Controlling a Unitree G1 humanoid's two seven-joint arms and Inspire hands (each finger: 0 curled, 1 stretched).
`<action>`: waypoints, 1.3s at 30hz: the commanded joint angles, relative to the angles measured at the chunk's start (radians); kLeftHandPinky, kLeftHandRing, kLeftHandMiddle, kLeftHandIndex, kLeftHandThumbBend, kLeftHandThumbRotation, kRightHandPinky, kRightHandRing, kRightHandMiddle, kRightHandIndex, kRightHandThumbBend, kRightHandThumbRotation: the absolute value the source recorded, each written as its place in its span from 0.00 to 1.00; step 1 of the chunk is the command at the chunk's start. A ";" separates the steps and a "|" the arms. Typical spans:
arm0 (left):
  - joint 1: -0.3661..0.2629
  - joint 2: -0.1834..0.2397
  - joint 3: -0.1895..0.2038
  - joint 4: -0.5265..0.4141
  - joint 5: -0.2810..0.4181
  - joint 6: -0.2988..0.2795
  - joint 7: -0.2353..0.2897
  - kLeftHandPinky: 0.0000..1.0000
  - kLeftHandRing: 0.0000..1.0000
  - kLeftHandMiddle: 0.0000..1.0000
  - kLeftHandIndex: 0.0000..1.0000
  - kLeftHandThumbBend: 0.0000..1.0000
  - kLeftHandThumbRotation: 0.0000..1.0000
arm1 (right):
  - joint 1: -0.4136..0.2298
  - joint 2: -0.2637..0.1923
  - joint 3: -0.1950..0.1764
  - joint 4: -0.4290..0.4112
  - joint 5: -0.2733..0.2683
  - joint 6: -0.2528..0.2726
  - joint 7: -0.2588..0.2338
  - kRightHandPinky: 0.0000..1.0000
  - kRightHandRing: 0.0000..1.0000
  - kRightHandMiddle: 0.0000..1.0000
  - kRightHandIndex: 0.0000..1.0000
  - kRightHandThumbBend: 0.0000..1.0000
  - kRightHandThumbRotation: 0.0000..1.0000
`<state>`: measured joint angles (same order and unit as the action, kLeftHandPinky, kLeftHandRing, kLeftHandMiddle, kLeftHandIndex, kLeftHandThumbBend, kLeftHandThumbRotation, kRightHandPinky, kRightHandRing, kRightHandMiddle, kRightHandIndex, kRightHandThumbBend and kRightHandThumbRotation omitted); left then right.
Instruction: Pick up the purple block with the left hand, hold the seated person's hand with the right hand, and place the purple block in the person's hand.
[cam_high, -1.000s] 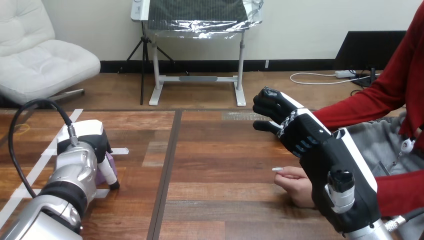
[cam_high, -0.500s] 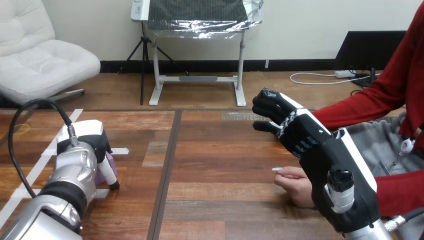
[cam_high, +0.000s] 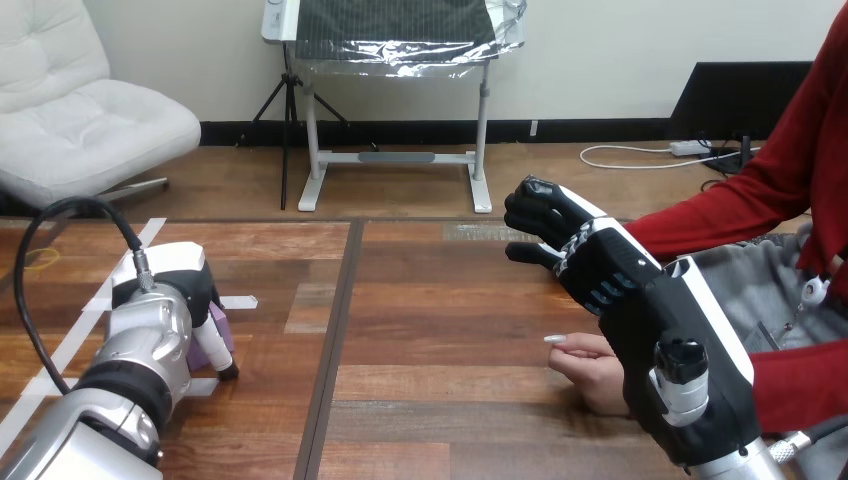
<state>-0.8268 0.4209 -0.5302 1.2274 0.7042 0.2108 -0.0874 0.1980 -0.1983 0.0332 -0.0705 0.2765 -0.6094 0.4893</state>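
The purple block (cam_high: 213, 333) rests on the table at the left, mostly covered by my left hand (cam_high: 168, 272). That hand comes down over it from above, and one finger (cam_high: 226, 356) curls down the block's right side to the tabletop. My right hand (cam_high: 590, 260) is raised above the table at the right, its thumb side towards the camera. A red sleeve (cam_high: 720, 210) of the person runs in behind it, and whatever lies at that sleeve's end is hidden by my hand. Another hand of the person (cam_high: 588, 366) lies loosely curled on the table just below my right forearm.
Strips of white tape (cam_high: 236, 301) mark the wooden table (cam_high: 430, 330) around the block. A dark seam (cam_high: 338, 330) runs down the tabletop between the two sides. The person sits at the right edge.
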 joint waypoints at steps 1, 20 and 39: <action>-0.068 0.025 0.006 -0.002 0.001 0.007 0.000 0.57 0.76 0.80 0.74 0.88 0.12 | -0.032 -0.001 -0.009 -0.042 0.017 -0.003 0.000 0.83 0.89 0.88 0.88 1.00 1.00; -0.048 0.014 0.059 -0.004 -0.053 0.017 0.086 0.21 0.30 0.41 0.67 0.71 0.00 | -0.034 -0.003 -0.012 -0.036 0.016 -0.010 0.002 0.81 0.89 0.88 0.87 0.99 1.00; -0.034 0.015 0.073 -0.007 -0.056 0.014 0.148 0.26 0.35 0.44 0.62 0.69 0.00 | -0.033 -0.006 -0.013 -0.040 0.016 -0.006 0.002 0.81 0.89 0.88 0.87 1.00 1.00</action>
<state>-0.8258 0.4212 -0.4682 1.2287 0.6544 0.2298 0.0261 0.1981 -0.2001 0.0328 -0.0706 0.2768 -0.6094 0.4917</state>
